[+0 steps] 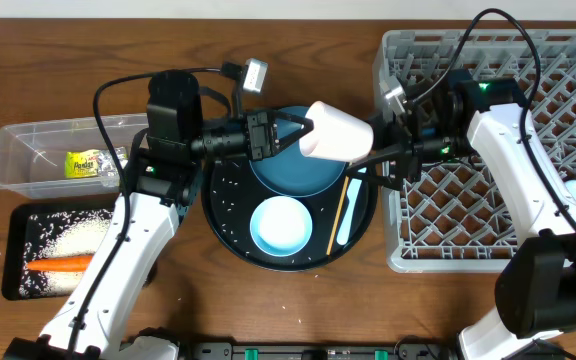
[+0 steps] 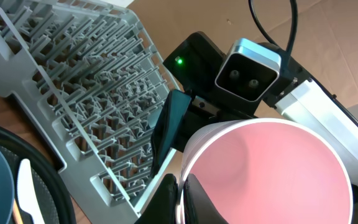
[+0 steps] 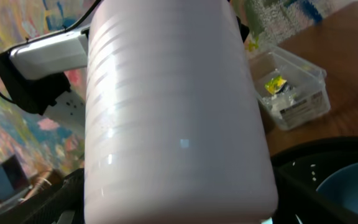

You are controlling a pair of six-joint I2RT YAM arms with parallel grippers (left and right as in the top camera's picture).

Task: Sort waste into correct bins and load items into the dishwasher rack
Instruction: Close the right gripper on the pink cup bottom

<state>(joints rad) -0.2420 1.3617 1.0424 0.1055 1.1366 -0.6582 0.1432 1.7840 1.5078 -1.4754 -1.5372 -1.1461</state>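
The pale-pink cup hangs on its side above the round black tray, between both arms. My left gripper is shut on its rim; in the left wrist view one finger sits inside and one outside the cup, the gripper pinching the wall. My right gripper stands open with its fingers wide either side of the cup's base, and the cup fills the right wrist view. The grey dishwasher rack stands at the right. The clear tub holds the yellow-green wrapper.
The round black tray carries a dark-blue plate, a light-blue cup, a pale-blue utensil and a chopstick. The shallow black tray at the left holds rice and a carrot.
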